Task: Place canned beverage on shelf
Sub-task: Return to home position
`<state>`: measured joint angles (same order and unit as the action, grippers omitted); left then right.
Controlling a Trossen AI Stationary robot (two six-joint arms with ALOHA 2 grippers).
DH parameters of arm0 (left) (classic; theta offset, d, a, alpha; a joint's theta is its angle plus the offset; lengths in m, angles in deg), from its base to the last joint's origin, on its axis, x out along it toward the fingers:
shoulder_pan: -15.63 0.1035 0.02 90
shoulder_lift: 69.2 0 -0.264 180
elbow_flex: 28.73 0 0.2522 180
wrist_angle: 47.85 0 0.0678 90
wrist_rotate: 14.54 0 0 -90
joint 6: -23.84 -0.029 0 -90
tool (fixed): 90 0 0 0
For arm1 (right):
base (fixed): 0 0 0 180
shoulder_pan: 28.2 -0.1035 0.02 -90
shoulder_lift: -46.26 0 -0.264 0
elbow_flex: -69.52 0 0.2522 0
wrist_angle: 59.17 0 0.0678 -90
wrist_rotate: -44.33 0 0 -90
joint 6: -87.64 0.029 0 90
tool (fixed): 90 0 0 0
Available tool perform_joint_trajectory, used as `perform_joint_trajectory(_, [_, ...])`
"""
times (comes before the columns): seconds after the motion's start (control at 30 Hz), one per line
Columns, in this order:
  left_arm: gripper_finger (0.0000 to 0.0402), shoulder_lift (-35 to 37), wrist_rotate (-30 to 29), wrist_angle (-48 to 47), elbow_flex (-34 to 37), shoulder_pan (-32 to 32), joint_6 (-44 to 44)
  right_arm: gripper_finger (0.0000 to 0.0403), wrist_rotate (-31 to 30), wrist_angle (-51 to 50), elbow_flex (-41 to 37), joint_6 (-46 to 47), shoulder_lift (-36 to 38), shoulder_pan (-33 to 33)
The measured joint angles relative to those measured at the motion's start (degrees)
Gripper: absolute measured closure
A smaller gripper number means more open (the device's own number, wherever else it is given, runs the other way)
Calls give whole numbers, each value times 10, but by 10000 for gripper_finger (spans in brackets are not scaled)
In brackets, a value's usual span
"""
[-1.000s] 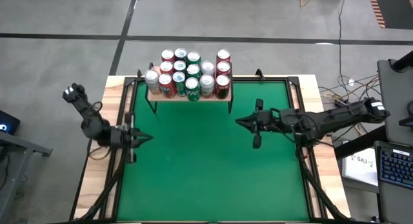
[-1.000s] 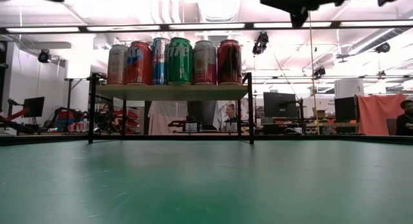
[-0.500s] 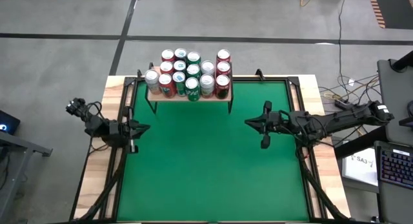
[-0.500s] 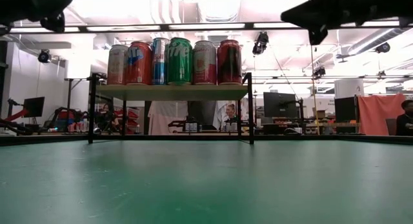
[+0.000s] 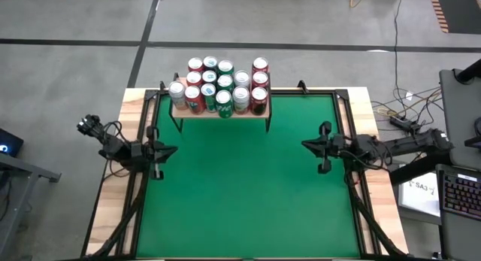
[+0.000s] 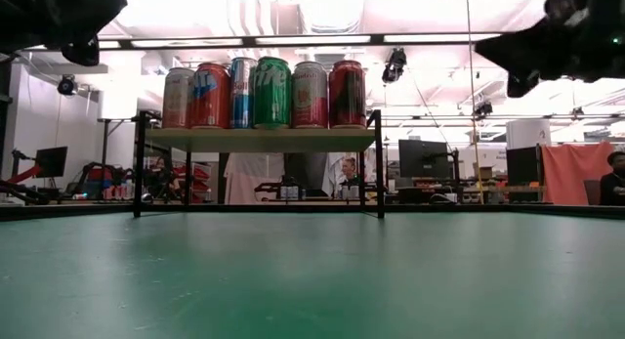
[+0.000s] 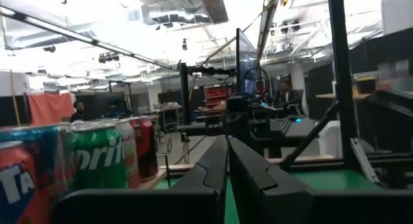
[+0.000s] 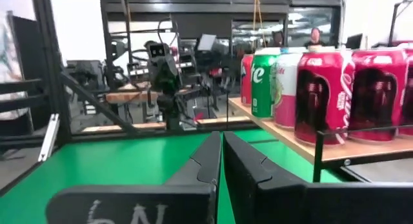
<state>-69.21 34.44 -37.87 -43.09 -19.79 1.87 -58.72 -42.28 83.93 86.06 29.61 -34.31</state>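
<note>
Right gripper closed, left gripper closed

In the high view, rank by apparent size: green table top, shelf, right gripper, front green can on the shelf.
Largest to smallest:
1. green table top
2. shelf
3. right gripper
4. front green can
The last two differ clearly in size, though both sit raised toward the camera.

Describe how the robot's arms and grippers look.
The left arm and right arm are dark and slim; a black cable loops along the left. The left gripper and right gripper each have two black tapering fingers; the right's base carries white markings.
</note>
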Motion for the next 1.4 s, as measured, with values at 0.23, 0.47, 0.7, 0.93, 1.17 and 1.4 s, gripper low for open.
perform_joint_trajectory(0.23, [402, -3, 34, -43, 0, 0, 27, 394, -48, -191, 1, -60, 151, 1])
perform_joint_trajectory(0.47, [402, -3, 29, -21, 0, 0, 44, 394, -69, -215, 1, -59, 158, 2])
perform_joint_trajectory(0.7, [402, -3, -40, -31, 0, 0, 45, 394, -35, -221, 1, -66, 158, 2])
perform_joint_trajectory(0.93, [402, -3, -50, -36, 0, 0, 51, 394, -107, -265, 1, -51, 158, 2])
perform_joint_trajectory(1.17, [402, -5, -50, -37, 0, 0, 51, 394, -109, -268, 1, -42, 154, 2])
perform_joint_trajectory(1.4, [402, -5, -49, -37, 0, 0, 51, 394, -109, -269, 1, -49, 154, 2])
